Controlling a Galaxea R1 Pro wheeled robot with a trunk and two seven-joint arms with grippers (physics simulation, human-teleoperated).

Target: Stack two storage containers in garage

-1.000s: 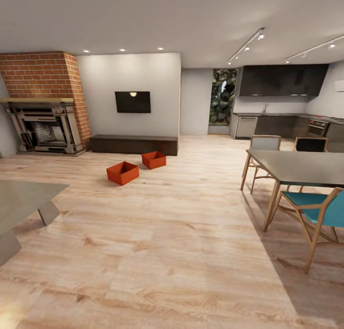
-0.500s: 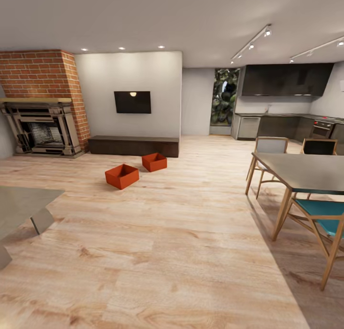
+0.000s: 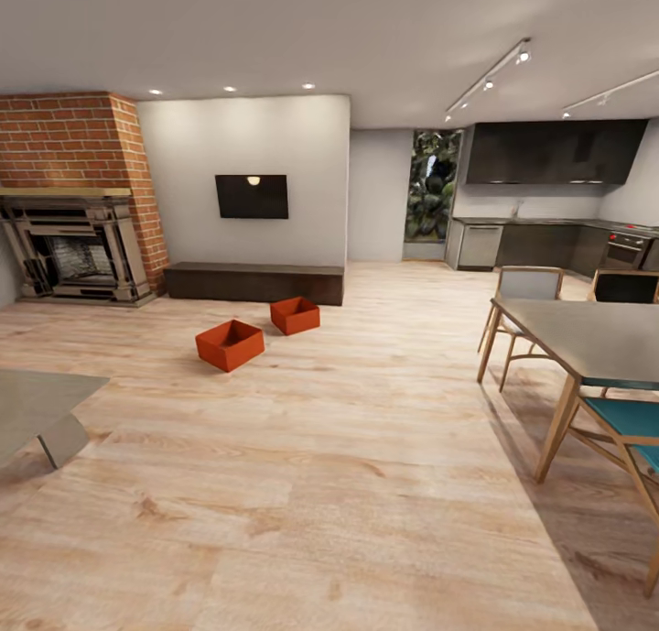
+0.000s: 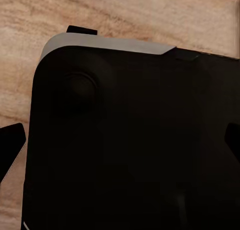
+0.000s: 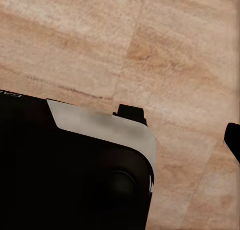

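Two open orange-red bins sit on the wood floor (image 3: 366,484): the near bin (image 3: 230,344) left, the far bin (image 3: 295,315) just beside it, before the low cabinet (image 3: 254,282). Fireplace (image 3: 78,251) far left, table (image 3: 586,333) right. I cannot tell whether either gripper is open.

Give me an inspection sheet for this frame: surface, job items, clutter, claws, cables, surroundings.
Surface: light wood plank floor, bare ahead of the robot.
Job's things: two orange-red storage containers, near one and far one, both open-topped, upright, apart, on the floor in front of the low dark cabinet.
Clutter: nothing seen around the containers.
Claws: wrist views show the dark robot body over floor planks; open or shut cannot be told.
Cables: nothing seen.
Surroundings: brick fireplace, wall TV, dining table with chairs, kitchen units, grey table corner.
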